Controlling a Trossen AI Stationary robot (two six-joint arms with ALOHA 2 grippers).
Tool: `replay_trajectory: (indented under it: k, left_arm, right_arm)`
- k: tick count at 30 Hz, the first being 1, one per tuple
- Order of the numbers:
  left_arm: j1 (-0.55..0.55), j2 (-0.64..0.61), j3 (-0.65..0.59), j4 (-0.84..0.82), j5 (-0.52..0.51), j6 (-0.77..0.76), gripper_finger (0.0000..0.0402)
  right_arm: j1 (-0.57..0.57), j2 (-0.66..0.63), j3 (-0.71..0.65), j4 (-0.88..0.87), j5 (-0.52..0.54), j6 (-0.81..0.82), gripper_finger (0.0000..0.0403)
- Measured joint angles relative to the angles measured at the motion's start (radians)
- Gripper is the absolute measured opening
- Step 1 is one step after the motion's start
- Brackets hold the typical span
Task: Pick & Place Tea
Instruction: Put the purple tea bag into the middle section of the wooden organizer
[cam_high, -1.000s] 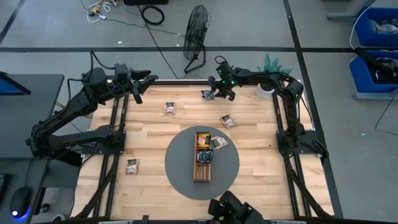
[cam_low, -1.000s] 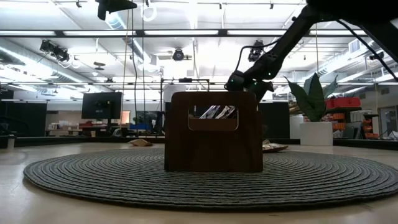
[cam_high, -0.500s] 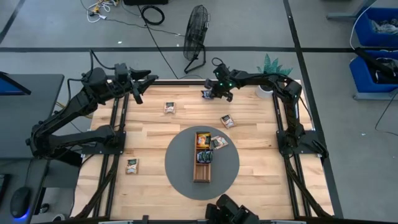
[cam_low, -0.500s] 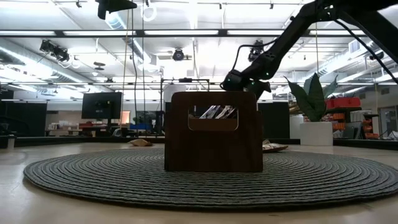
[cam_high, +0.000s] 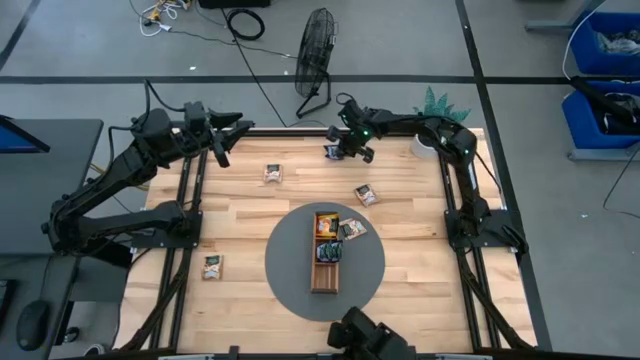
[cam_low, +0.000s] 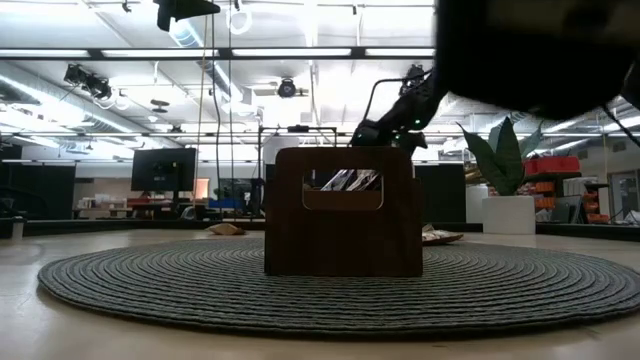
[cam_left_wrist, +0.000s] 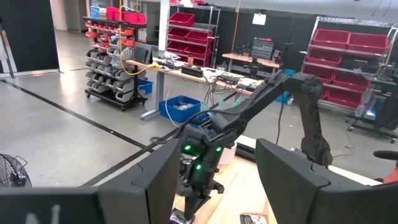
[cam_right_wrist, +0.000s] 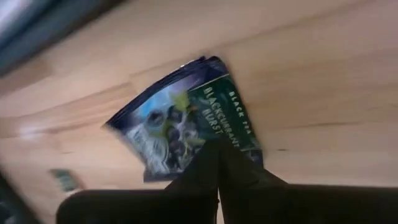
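Wooden table (cam_high: 250, 215) seen from above: right gripper (cam_high: 338, 150) is clamped on a dark blue sachet (cam_high: 334, 152) at the far edge; left gripper (cam_high: 222, 140) is held apart, idle, far-left corner. Right wrist view: fingers (cam_right_wrist: 214, 168) are pinched on that blackcurrant sachet (cam_right_wrist: 180, 124), off the wood.

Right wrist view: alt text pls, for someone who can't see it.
The right gripper, fingers shut, pinches the edge of a dark blue-teal blackcurrant tea sachet just above the pale wooden table. One more small sachet lies blurred farther off on the wood.
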Motion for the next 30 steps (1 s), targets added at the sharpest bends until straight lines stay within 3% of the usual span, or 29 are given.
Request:
replay_trajectory:
  k: [6,18,24,30]
  left_arm:
    - [0.0,-0.005,0.0,0.005,0.0,-0.014,0.0213]
    - [0.0,-0.006,0.0,0.02,0.0,0.008,0.0213]
    - [0.0,-0.006,0.0,0.021,0.0,0.009,0.0213]
    - [0.0,-0.005,0.0,0.024,0.0,0.01,0.0213]
  right_arm:
    - [0.006,0.09,0.162,-0.217,-0.011,-0.08,0.0001]
    - [0.005,0.086,0.166,-0.385,-0.045,-0.225,0.0]
    - [0.01,0.055,0.161,-0.519,0.067,-0.313,0.0]
    - [0.019,0.029,0.16,-0.589,0.099,-0.398,0.0]
